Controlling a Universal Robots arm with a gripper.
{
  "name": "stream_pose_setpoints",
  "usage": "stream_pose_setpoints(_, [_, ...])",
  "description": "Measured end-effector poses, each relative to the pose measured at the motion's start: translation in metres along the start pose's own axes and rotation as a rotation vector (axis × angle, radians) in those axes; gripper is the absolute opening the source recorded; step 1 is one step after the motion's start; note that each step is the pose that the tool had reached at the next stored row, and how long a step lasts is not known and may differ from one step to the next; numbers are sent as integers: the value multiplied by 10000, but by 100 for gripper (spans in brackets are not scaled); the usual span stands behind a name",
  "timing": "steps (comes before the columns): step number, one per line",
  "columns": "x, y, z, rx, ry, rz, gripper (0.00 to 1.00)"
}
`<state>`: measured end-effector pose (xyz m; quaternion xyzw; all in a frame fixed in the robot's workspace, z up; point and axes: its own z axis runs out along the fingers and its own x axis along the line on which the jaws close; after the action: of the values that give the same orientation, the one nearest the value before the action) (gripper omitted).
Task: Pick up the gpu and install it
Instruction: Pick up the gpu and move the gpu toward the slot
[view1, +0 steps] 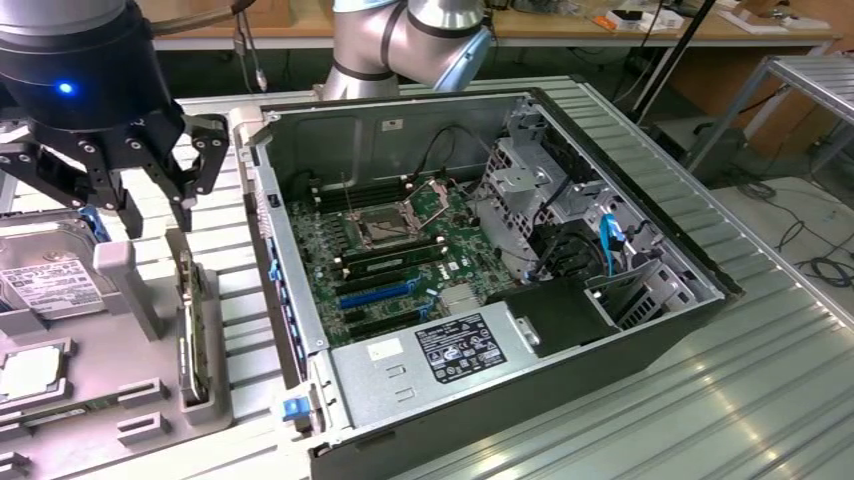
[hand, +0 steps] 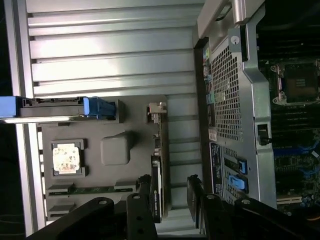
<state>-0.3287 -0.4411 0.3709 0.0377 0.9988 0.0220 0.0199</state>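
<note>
While my claw (view1: 163, 222) hovers open above the grey tray (view1: 100, 345), the gpu (view1: 195, 330) stands upright in it.

No word, brand or number can be read with certainty. On the silver panel (view1: 414, 375) at the near end of the computer case (view1: 534, 440), a black label (view1: 462, 348) is seen, printed with white lines and round pale graphics; its wording is too small to be made out. Beside it, nearer the case's exterior-view left side, a small white label (view1: 384, 349) is carried by the same panel. To the exterior view's left of the case, fine dark print is borne by the white label (view1: 54, 288) of the hard drive (view1: 51, 262). Beside the case, small white lettering is shown along the black edge of the gpu (hand: 156, 192), likewise illegible.
</note>
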Motion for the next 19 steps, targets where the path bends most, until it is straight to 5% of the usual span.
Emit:
stream_pose_setpoints(4, [6,-7,139,-7,-104,-5,42])
stream_pose_setpoints(12, [16,-23,320,-10,-133,-6,42])
stream_pose_setpoints(15, [43,-206,425,-10,-135,-5,42])
stream_pose_setpoints(19, [179,-252,636,-20,-264,-10,42])
